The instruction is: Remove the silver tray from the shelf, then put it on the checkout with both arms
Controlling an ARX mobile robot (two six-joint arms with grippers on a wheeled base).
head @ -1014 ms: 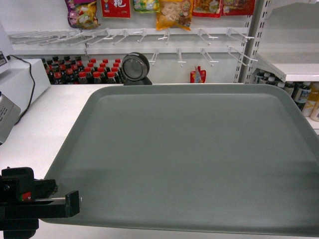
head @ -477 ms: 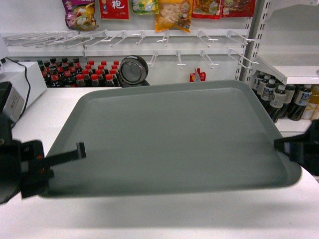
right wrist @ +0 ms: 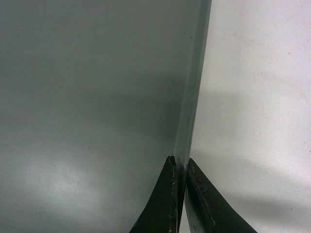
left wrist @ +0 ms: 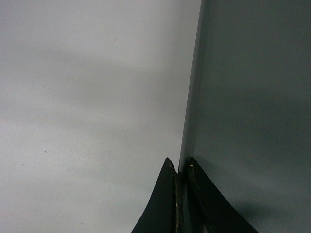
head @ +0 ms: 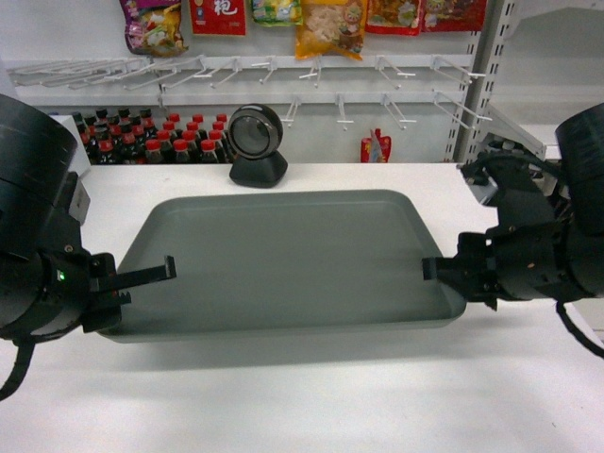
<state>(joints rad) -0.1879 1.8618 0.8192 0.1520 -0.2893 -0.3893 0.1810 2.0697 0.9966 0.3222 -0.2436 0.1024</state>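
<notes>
Left hand (head: 156,276) pressed together on the left rim of the tray (head: 283,255), right hand (head: 432,269) likewise pinching the right rim. Confirmed close up in both wrist views: dark fingers of the left hand (left wrist: 182,170) and the right hand (right wrist: 179,167) closed tight, with the thin tray edge running up from between them.

Big change from a second ago: then filling the head view, held high and close to the camera; half a second ago lower but with the right side tipped up; now down low, level and square over the white tabletop (head: 311,396), just in front of the round black scanner (head: 257,137) and apart from it. Only a narrow shadow along the near edge, so either resting on the tabletop or a hair above it; cannot tell which.

Meaning for the task: carrying and lowering all but done, tray already over its target place. Probably left to do: settle the last bit of height evenly on both sides, then spread both hands and draw them back sideways without dragging the tray along.
</notes>
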